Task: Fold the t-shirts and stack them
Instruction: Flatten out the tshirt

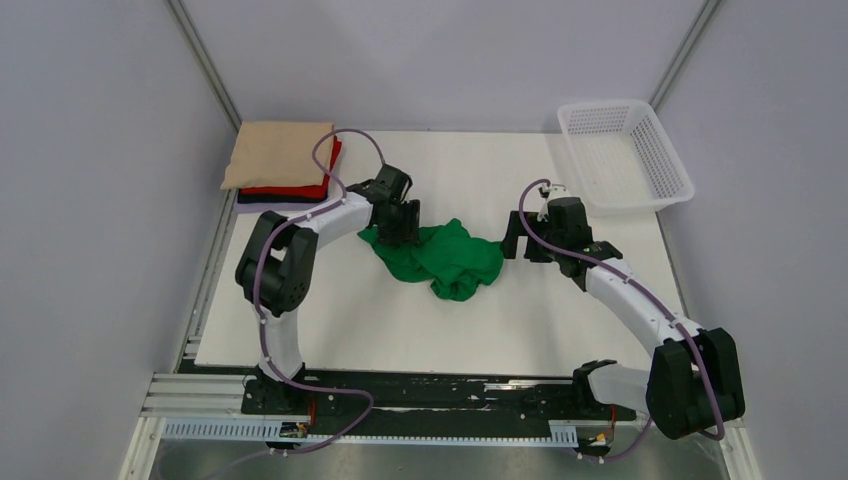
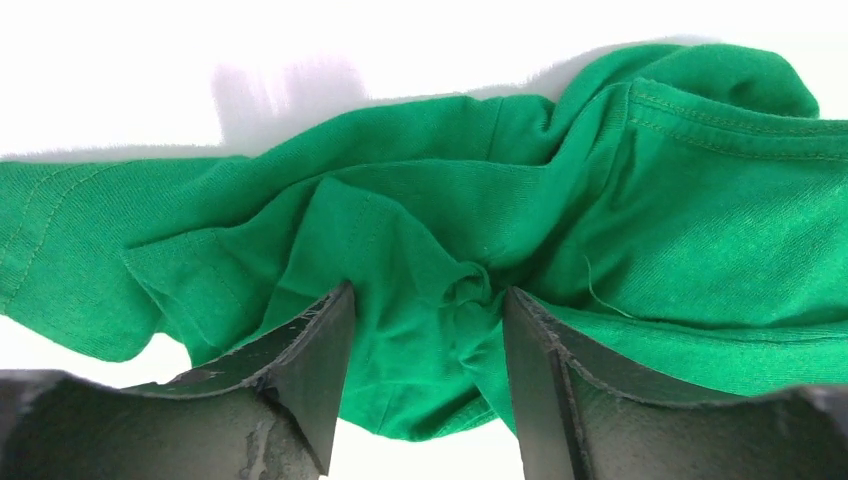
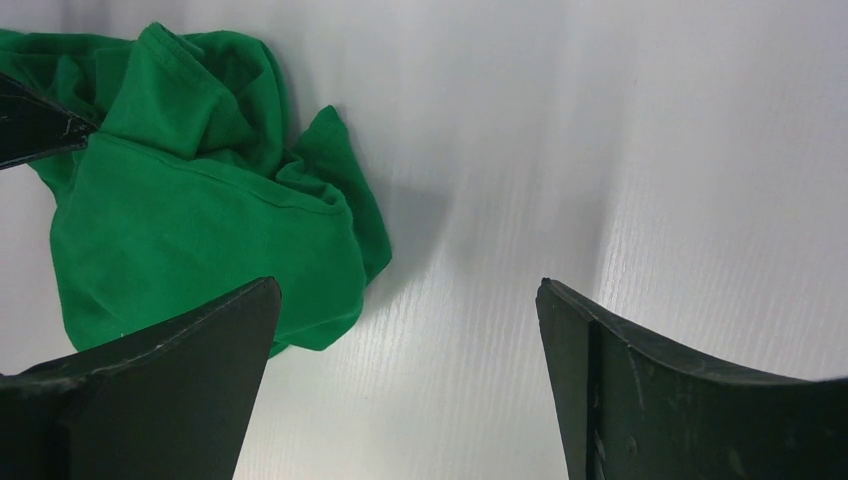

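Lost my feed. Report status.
Left gripper open, straddling a bunch of the green t-shirt. Right gripper open, beside it over table. Basket, folded stack well aside.

Pale lilac-grey wall panels enclose a white table on three sides, meeting at two aluminium corner posts at the back; a ribbed aluminium rail lines the near edge, under soft, even light casting faint shadows

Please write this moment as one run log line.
left gripper open over green shirt | right gripper open beside it | folded stack far left
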Controlling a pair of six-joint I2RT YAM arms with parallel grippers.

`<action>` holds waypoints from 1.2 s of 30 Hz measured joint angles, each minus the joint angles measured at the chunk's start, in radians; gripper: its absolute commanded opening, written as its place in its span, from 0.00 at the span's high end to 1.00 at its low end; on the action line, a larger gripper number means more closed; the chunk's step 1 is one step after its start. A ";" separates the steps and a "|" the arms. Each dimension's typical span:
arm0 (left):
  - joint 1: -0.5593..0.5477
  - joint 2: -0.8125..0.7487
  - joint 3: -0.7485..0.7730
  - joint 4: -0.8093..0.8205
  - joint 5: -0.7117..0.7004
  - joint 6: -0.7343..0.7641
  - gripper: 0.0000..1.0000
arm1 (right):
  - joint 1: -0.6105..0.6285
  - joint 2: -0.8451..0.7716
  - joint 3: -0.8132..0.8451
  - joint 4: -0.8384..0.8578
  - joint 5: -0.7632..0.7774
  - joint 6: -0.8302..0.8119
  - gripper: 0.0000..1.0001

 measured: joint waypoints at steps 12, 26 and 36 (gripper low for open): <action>-0.017 0.015 0.038 -0.018 -0.067 -0.013 0.74 | 0.000 0.003 0.000 0.000 0.002 0.010 0.00; -0.020 0.049 0.043 -0.003 -0.009 -0.011 0.94 | 0.000 0.004 0.000 0.000 0.002 0.014 0.00; -0.028 0.037 0.016 0.062 0.054 -0.009 1.00 | 0.000 0.089 0.000 0.048 -0.115 0.100 0.09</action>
